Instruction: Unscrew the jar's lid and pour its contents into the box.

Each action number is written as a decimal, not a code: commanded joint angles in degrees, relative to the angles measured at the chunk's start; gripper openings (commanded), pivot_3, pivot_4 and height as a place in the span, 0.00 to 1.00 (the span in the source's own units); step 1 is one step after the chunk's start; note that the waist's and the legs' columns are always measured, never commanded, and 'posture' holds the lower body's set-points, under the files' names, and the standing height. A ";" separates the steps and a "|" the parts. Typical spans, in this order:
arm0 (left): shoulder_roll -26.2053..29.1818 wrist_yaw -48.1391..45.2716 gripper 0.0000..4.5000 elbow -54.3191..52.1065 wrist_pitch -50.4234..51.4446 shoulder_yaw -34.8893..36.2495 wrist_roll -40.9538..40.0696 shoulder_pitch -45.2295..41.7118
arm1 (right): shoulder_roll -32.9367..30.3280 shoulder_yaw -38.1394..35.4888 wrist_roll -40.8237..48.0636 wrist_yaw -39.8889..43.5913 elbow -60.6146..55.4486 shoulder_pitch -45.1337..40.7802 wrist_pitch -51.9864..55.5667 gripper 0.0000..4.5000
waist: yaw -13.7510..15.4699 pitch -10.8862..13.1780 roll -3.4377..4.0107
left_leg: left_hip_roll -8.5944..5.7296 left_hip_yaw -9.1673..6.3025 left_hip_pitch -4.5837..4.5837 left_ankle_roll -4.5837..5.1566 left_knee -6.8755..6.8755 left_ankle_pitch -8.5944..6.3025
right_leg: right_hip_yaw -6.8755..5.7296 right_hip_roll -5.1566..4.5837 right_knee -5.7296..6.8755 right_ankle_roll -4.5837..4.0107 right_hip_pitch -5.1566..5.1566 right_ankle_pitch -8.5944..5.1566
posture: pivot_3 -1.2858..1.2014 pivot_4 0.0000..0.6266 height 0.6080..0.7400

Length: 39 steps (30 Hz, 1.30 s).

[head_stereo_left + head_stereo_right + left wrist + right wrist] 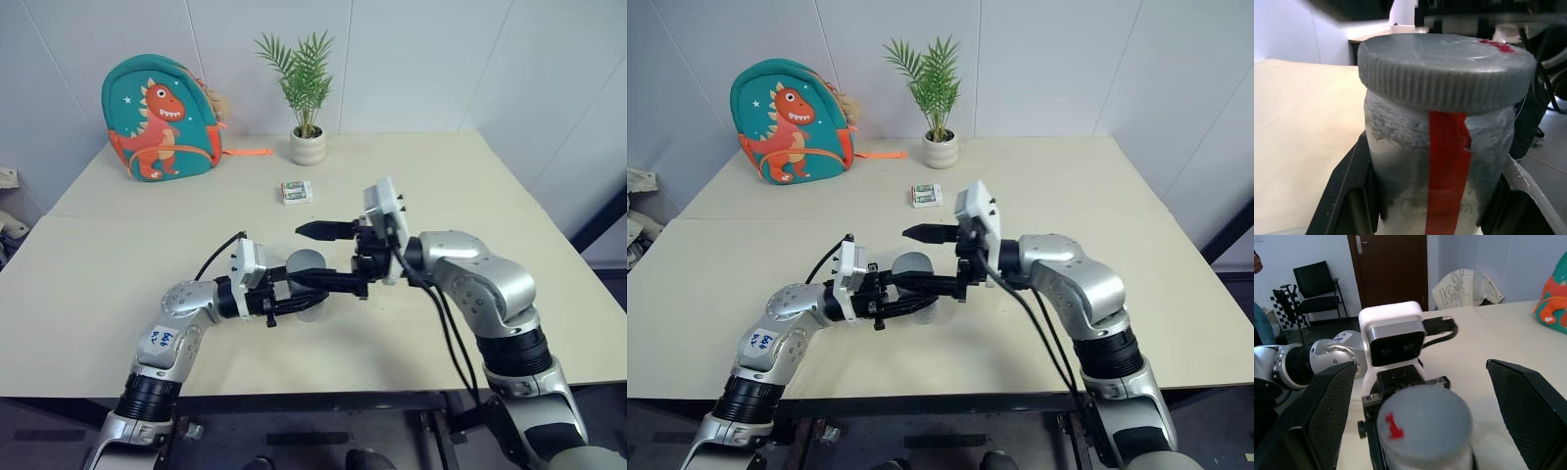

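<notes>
The beige counter point(509, 196) carries a dinosaur backpack point(159, 119), a potted plant point(307, 93) and a small white-and-green packet point(296, 192) at its far side. Above its near middle, the left end effector point(306, 290) is clamped on the jar point(1435, 161), upright, with a red strip down its wall. The right end effector point(1415, 406) has its fingers point(1528, 406) spread wide on either side of the grey lid point(1425, 421), which sits on the jar.
</notes>
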 commanded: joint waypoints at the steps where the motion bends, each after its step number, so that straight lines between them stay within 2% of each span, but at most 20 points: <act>1: -0.18 -0.18 0.44 -1.39 -0.84 -0.02 -0.16 -0.97 | 0.82 0.54 -1.53 -2.05 -1.15 -0.93 -1.29 0.99 | -0.06 0.00 0.00 | 0.00 0.00 0.00 0.00 0.00 0.00 | 0.00 0.00 0.00 0.00 0.00 0.00 | 0.52 0.24 1.00; 13: -0.40 0.18 0.44 -2.01 -0.59 -0.09 -0.20 -0.69 | -0.84 -0.27 -4.91 -0.66 5.32 -1.83 -6.14 0.99 | -0.06 0.00 0.00 | 0.00 0.00 0.00 0.00 0.00 0.00 | 0.00 0.01 0.01 0.00 0.00 0.00 | 0.52 0.24 1.00; 25: -0.25 0.51 0.44 -2.16 -0.66 -0.14 -0.43 -0.59 | -9.14 -6.55 -2.52 5.19 12.27 0.10 -8.84 0.99 | 0.01 0.00 0.00 | 0.00 0.00 0.00 0.00 0.00 0.00 | 0.00 0.01 0.01 0.00 0.00 0.00 | 0.52 0.24 1.00; 31: -0.38 0.33 0.44 -2.06 -0.66 -0.05 -0.39 -0.59 | -11.17 -8.59 -2.87 5.94 15.58 0.36 -9.46 0.99 | -0.38 0.01 0.00 | 0.01 0.04 0.00 0.00 -0.01 0.00 | 0.04 0.03 -0.02 0.00 0.00 0.00 | 0.52 0.24 1.00; 39: -0.30 0.31 0.44 -2.00 -0.56 0.13 -0.34 -0.56 | -10.76 -10.32 2.30 7.29 11.68 -0.24 -4.88 0.99 | -0.05 0.01 0.01 | 0.02 0.05 0.00 0.00 0.01 0.00 | 0.08 0.07 0.02 0.01 -0.02 0.01 | 0.52 0.24 1.00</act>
